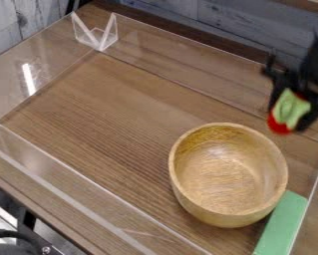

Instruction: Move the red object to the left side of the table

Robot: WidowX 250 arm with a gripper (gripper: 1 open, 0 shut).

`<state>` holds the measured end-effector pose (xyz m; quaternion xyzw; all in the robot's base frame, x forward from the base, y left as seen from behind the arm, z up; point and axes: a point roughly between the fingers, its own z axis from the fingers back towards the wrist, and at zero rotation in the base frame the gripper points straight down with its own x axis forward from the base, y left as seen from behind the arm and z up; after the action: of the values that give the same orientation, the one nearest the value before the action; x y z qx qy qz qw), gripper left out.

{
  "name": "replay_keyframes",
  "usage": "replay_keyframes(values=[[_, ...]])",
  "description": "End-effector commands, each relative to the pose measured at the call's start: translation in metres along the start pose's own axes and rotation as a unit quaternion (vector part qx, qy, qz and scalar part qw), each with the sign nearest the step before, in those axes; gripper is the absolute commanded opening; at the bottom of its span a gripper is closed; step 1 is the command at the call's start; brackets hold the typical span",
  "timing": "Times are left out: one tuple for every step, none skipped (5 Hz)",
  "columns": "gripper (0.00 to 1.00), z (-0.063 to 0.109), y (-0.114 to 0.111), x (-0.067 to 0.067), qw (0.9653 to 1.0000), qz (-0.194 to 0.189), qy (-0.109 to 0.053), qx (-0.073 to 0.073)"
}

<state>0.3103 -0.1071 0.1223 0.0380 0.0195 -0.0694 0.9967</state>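
Clearly, the end effector point(297, 103) is clamped on the red object point(292, 112), a small toy fruit whose red body and green leafy part show between the dark fingers. It hangs at the far right edge of the view, above the table point(122, 110) rather than resting on it, so the fruit looks clear of the wood grain below. The picture is blurred there, so exactly where the fingers meet the fruit cannot be told.

Holding the fruit off the surface makes sense: just beside and in front of it stands a wooden bowl point(228, 174), and a carry toward the left side has to clear that rim or pass behind it. A flat light-green block point(282, 231) lies at the bowl's right, near the bottom corner, out of the likely path.

Low clear acrylic walls point(42, 75) edge the table, with a small clear bracket point(95, 32) at the far left corner. The left half of the table is open wood, well apart from the fruit, so the pick appears done and the whole crossing remains.
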Motion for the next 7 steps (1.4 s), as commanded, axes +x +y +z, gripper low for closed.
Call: replay_keyframes(values=[[0.0,0.033,0.032,-0.021,0.9993,0.026,-0.025,0.002],[0.0,0.043,0.069,-0.044,0.997,0.074,-0.023,0.004],[0.0,0.047,0.101,-0.063,0.9949,0.099,-0.017,0.005],[0.0,0.028,0.131,-0.08,0.9952,0.097,-0.01,-0.001],[0.0,0.01,0.163,-0.096,0.9953,0.097,-0.008,-0.007],[0.0,0.0,0.189,-0.103,0.9938,0.11,-0.007,-0.006],[0.0,-0.011,0.197,-0.106,0.9934,0.115,-0.005,-0.007]])
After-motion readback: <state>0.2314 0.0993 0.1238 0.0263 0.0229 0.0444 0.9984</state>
